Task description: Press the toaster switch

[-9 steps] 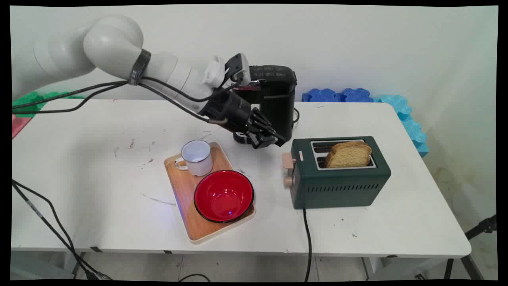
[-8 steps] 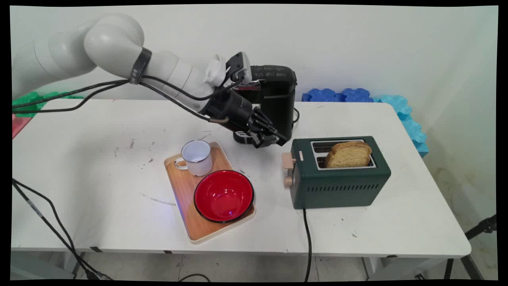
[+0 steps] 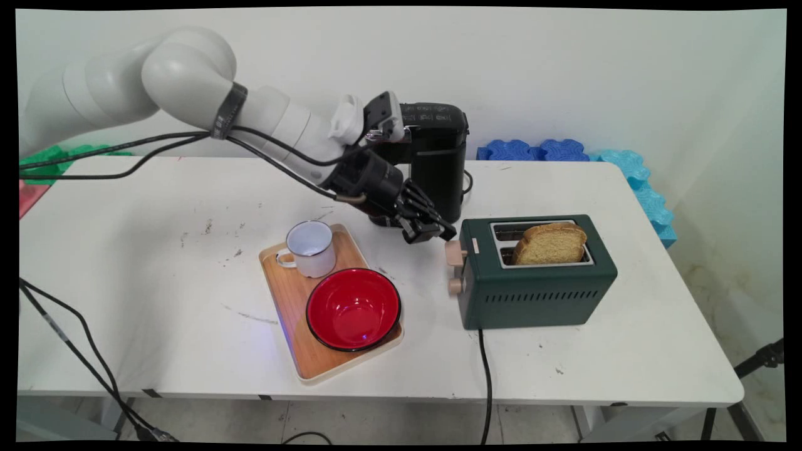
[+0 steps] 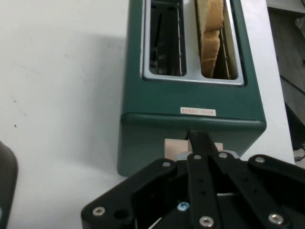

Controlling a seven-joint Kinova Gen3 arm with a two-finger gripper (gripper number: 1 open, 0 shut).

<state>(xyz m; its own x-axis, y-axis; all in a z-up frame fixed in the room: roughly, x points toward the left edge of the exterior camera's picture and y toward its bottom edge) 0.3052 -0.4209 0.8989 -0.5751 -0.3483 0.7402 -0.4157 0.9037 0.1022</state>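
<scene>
My gripper (image 3: 440, 233) is shut with nothing in it, and its tip hovers just left of a dark green toaster (image 3: 532, 282). It sits right above the toaster's beige lever (image 3: 455, 253), which stands in its upper position. A slice of brown bread (image 3: 551, 243) sticks up out of the near slot; the far slot is empty. In the hand view the joined fingertips (image 4: 201, 137) cover part of the lever (image 4: 172, 146) on the end of the toaster (image 4: 190, 102), with the bread (image 4: 209, 33) in the right-hand slot.
A black coffee machine (image 3: 435, 156) stands right behind the gripper. Left of it lies a wooden tray (image 3: 289, 300) carrying a white mug (image 3: 310, 247) and a red bowl (image 3: 353, 308). The toaster's cord (image 3: 485, 376) runs off the front edge. Blue foam blocks (image 3: 532, 150) line the back right.
The arm has carried the gripper slightly to the right and down, still beside the toaster's lever end. Nothing else has moved.
</scene>
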